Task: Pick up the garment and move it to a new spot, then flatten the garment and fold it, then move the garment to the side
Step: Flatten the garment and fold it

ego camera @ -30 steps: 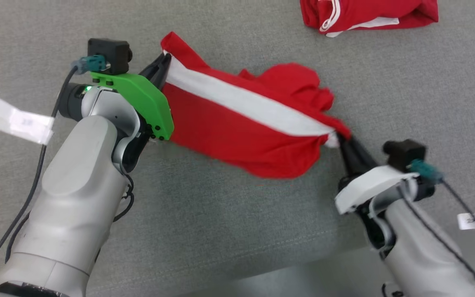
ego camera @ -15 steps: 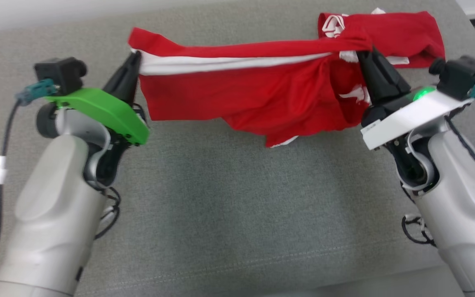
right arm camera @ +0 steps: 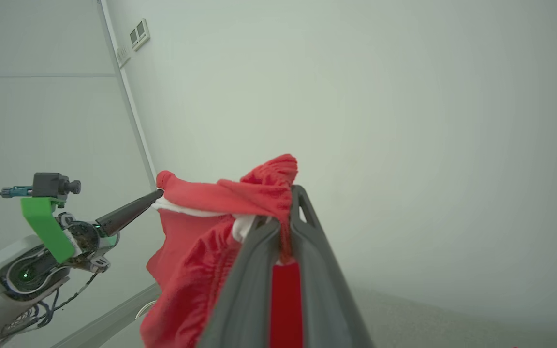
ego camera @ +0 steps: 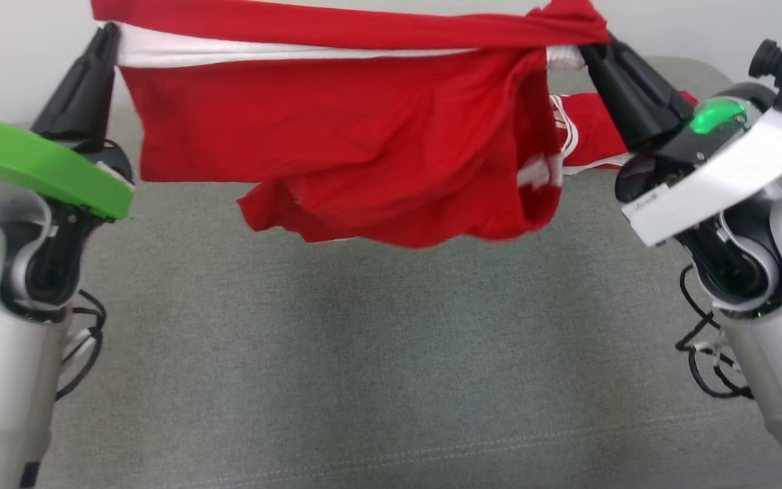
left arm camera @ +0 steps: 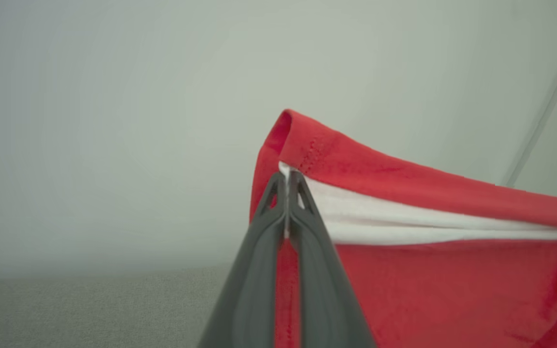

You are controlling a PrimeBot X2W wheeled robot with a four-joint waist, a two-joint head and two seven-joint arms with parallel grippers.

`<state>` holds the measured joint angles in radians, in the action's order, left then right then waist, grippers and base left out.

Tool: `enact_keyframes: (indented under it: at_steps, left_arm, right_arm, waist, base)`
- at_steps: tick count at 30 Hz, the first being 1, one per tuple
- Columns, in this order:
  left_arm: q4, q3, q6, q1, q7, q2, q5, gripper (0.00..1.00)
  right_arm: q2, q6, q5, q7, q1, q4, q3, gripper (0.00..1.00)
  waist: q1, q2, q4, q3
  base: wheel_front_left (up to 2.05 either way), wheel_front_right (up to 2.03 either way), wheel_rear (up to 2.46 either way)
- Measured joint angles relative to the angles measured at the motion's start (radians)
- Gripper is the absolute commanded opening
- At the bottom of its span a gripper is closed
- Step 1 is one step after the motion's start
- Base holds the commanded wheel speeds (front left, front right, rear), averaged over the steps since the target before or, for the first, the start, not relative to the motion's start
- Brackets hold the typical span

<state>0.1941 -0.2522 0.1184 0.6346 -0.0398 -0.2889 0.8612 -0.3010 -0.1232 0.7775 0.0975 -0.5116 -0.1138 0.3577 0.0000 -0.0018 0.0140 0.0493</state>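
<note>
Dangling the garment (ego camera: 337,136) between left hand (ego camera: 110,32) and right hand (ego camera: 586,51), each pinching a top corner, going for a taut, level lay-down on the surface (ego camera: 364,353).

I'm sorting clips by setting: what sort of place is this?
Probably an indoor test room: a grey fabric-covered surface, a bare pale wall with switch plates, and a red garment held above.

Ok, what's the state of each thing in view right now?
Garment: held up, stretched along the top, lower part bunched.
Left end effector: shut on the garment's striped corner.
Right end effector: shut on its bunched end.
Second garment: lying folded on the grey surface.
</note>
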Motion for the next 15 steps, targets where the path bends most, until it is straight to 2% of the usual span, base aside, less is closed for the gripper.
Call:
enact_keyframes:
  at_steps: [4, 8, 11, 15]
  left_arm:
    - [-0.117, 0.028, -0.028, -0.031, -0.053, -0.035, 0.031, 0.0]
    - [-0.215, 0.04, -0.059, -0.06, -0.107, -0.05, 0.063, 0.0]
    - [-0.266, 0.057, -0.085, -0.084, -0.141, -0.068, 0.072, 0.0]
    - [-0.303, 0.066, -0.101, -0.109, -0.156, -0.075, 0.082, 0.0]
  right_arm:
    - [-0.037, 0.002, 0.029, 0.062, 0.055, -0.071, -0.016, 0.0]
    - [-0.078, 0.03, 0.05, 0.108, 0.076, -0.128, -0.053, 0.0]
    - [-0.09, 0.045, 0.073, 0.144, 0.08, -0.164, -0.062, 0.0]
    - [-0.099, 0.048, 0.087, 0.173, 0.099, -0.173, -0.06, 0.0]
  waist:
    - [0.0, 0.0, -0.007, 0.0]
    - [0.0, 0.0, -0.01, 0.017]
    - [0.0, 0.0, -0.011, 0.034]
    - [0.0, 0.0, -0.01, 0.05]
  base:
    - [0.0, 0.0, 0.0]
    - [0.0, 0.0, 0.0]
    - [0.0, 0.0, 0.0]
    - [0.0, 0.0, 0.0]
